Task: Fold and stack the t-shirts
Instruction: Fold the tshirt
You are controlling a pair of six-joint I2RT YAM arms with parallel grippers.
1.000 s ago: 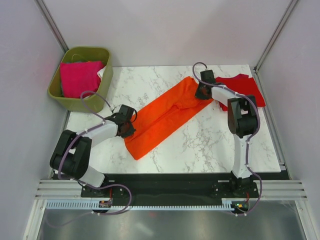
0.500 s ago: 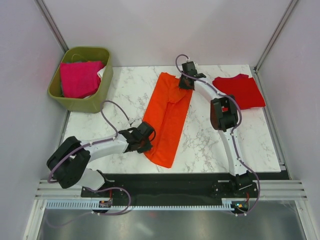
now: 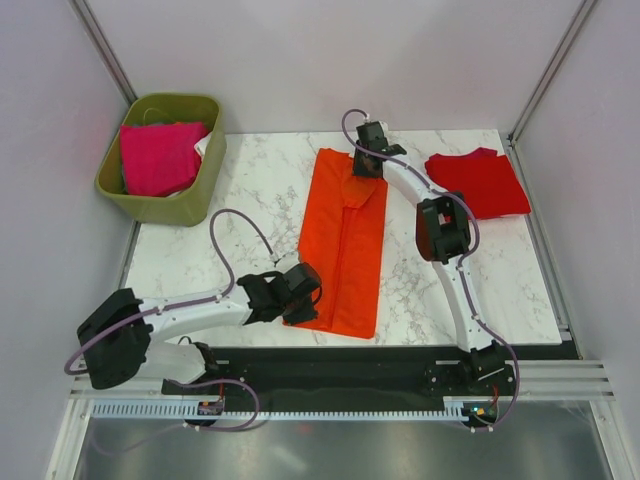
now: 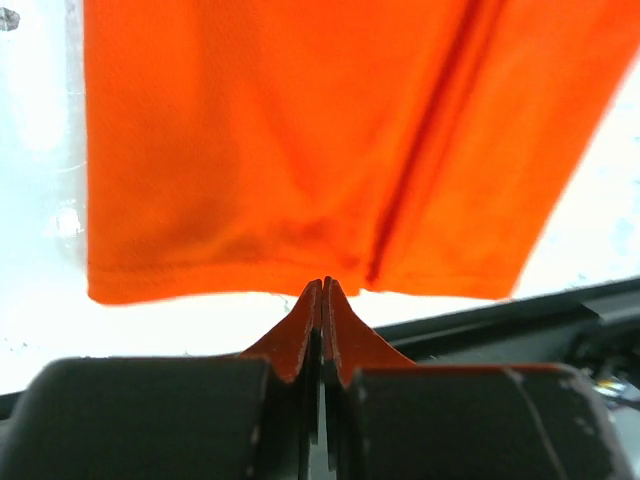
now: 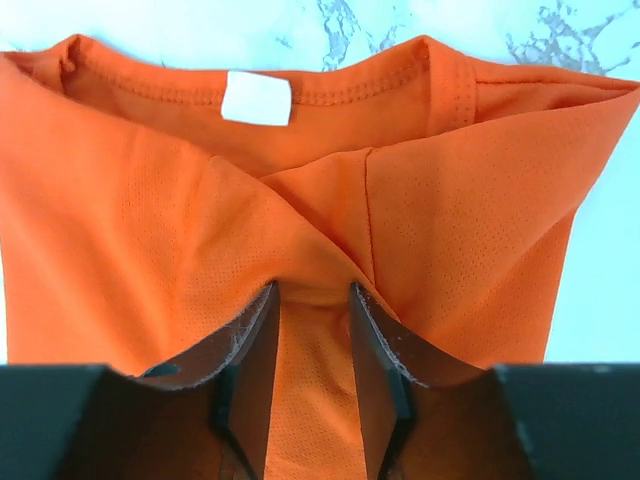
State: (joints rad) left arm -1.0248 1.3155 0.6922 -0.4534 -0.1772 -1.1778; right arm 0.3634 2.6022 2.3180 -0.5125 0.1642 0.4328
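We see a robotics lab cell: plain walls (image 3: 320, 60) on 3 sides of the tabletop (image 3: 250, 180), left arm (image 3: 190, 312) and right arm (image 3: 462, 295) bolted at its near edge.

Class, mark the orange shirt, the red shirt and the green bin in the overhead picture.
orange shirt (image 3: 345, 245): top view, middle of the folded cloth.
red shirt (image 3: 485, 185): top view, centre of the cloth.
bin (image 3: 162, 207): top view, its near outer wall.

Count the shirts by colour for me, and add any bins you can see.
orange shirt: 1, laid out on the table
red shirt: 1, at the far right
pink shirt: 1, inside the bin
green bin: 1
Total: 4 things, 3 of them shirts
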